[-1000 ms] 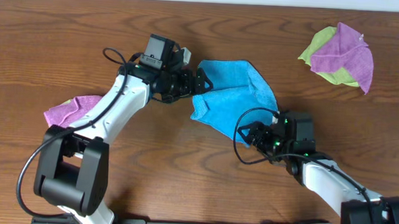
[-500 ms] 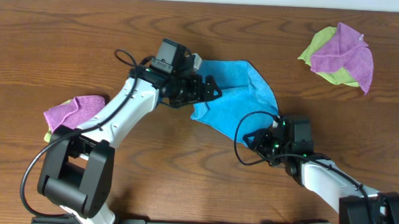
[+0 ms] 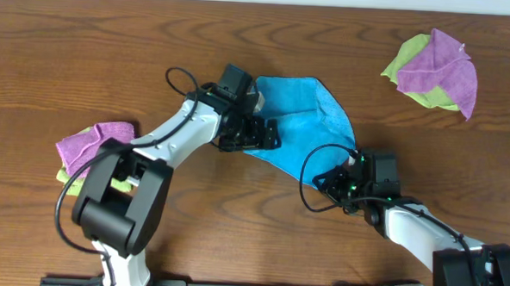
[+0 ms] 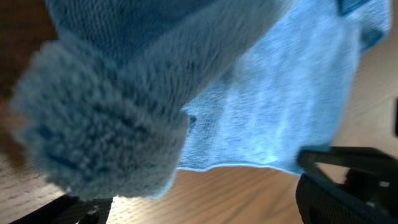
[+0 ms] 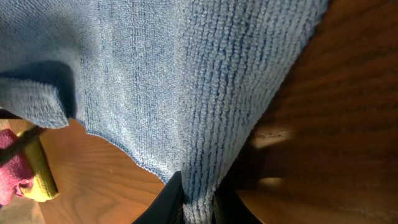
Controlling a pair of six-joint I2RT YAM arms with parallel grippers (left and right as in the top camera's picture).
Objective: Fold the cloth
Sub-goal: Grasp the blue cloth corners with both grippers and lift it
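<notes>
The bright blue cloth [image 3: 312, 120] lies crumpled at the middle of the table, with a corner trailing toward the front right. My right gripper [image 3: 328, 182] is shut on that corner; in the right wrist view the cloth [image 5: 186, 81] is pinched between the two dark fingers, gripper [image 5: 198, 202]. My left gripper [image 3: 271, 133] stands open at the cloth's left edge. In the left wrist view a fuzzy fold of the cloth [image 4: 106, 130] bulges over the left finger, while the right finger [image 4: 348, 186] stands apart on bare wood; gripper [image 4: 205, 202].
A purple cloth over a lime-green one [image 3: 435, 69] lies at the back right. Another purple and green pile [image 3: 91, 144] sits at the left beside the left arm. A black cable [image 3: 307, 175] loops by the right wrist.
The left arm has moved down and toward the front, its open gripper reaching onto the cloth's left edge. The right gripper has closed on the cloth's near corner.
</notes>
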